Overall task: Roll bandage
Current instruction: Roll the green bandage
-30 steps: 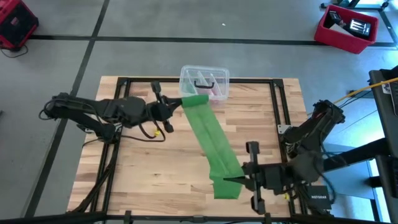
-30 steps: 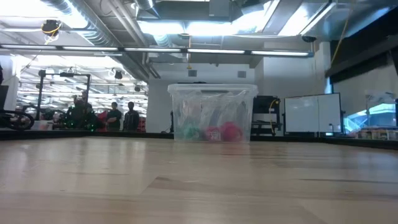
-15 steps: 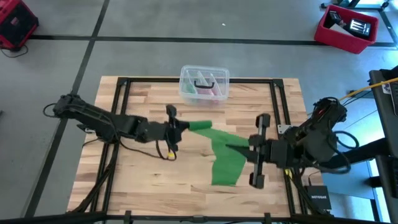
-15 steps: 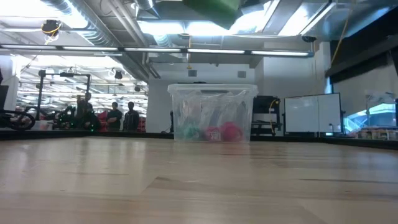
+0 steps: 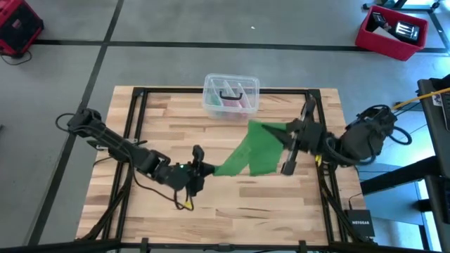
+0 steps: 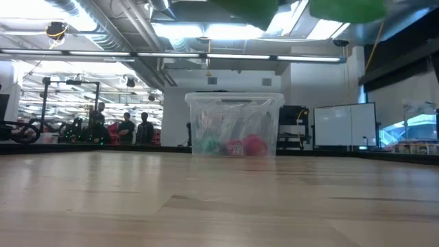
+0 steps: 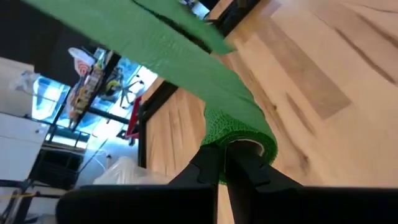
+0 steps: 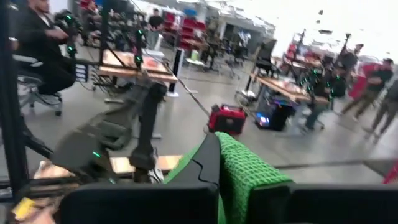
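The bright green bandage (image 5: 249,151) hangs in the air over the table's middle, stretched between my two grippers. My left gripper (image 5: 205,170) is shut on its narrow, rolled end toward the near left. My right gripper (image 5: 283,135) is shut on its broad end toward the far right. In the low view only green cloth (image 6: 250,8) shows at the upper edge, well above the tabletop. The left wrist view shows the strip (image 7: 161,43) running away from the small roll. In the right wrist view the cloth (image 8: 249,168) lies over my fingers. My left gripper pinches the bandage's small rolled end (image 7: 242,134) between its two fingers, coming from the table's left and slanting a little downward. The roll is lifted clear of the table, and the strip leads off it toward the other gripper. My right gripper holds the bandage's broad end (image 5: 271,133), coming level from the table's right. The cloth drapes over one finger (image 8: 214,165), which hides the place of contact. This end is clear of the table, and a flap (image 5: 261,163) hangs loose below.
A clear plastic box (image 5: 230,95) with pink and dark items stands at the table's far edge, just beyond the bandage. A black frame (image 5: 140,95) runs around the wooden tabletop. People stand in the room beyond the table.
My left gripper has gone down and toward the table's near edge with the rolled end. My right gripper has risen and gone toward the far edge with the broad end. The bandage, which ran from far to near, now runs across the table from left to right, still lifted.
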Controlling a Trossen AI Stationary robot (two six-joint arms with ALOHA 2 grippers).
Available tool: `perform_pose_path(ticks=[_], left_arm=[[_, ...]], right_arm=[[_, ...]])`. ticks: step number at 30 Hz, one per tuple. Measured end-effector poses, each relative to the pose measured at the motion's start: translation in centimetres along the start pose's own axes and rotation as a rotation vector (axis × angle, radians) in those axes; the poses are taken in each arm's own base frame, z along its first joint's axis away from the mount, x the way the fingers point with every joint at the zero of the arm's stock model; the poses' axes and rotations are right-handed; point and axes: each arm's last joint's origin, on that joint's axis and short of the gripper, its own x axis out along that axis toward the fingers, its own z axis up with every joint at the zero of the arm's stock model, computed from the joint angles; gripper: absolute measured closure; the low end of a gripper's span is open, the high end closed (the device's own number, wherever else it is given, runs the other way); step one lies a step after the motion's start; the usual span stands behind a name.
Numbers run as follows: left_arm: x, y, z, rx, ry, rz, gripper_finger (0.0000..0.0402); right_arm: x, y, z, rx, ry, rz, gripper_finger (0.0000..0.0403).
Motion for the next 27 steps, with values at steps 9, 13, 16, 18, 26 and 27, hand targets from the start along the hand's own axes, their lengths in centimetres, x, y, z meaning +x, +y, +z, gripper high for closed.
perform_pose_path(ticks=[9,13,16,18,26,27], left_arm=[[-1.4,-1.4,1.2,0.033,-0.075,-0.032,0.04],[-2.4,-2.0,2.3,0.046,-0.177,-0.053,0.04],[-3.6,-2.2,3.5,0.066,-0.239,-0.058,0.04],[-4.4,-2.2,4.2,0.055,-0.275,-0.062,0.04],[-9.0,-1.5,8.0,0.067,-0.446,-0.078,0.04],[-9.7,-1.1,8.5,0.068,-0.47,-0.073,0.04]], right_arm=[[1.5,-3.2,-1.6,0.016,0.121,-0.045,0.0398],[3.5,-4.5,-3.0,0.016,0.197,-0.039,0.0398],[5.0,-5.2,-4.6,0.007,0.268,-0.024,0.0398],[6.1,-5.6,-5.6,0.006,0.304,-0.007,0.0398],[10.1,-5.7,-10.7,0.047,0.391,0.157,0.0398],[10.6,-5.5,-11.4,0.057,0.386,0.19,0.0398]])
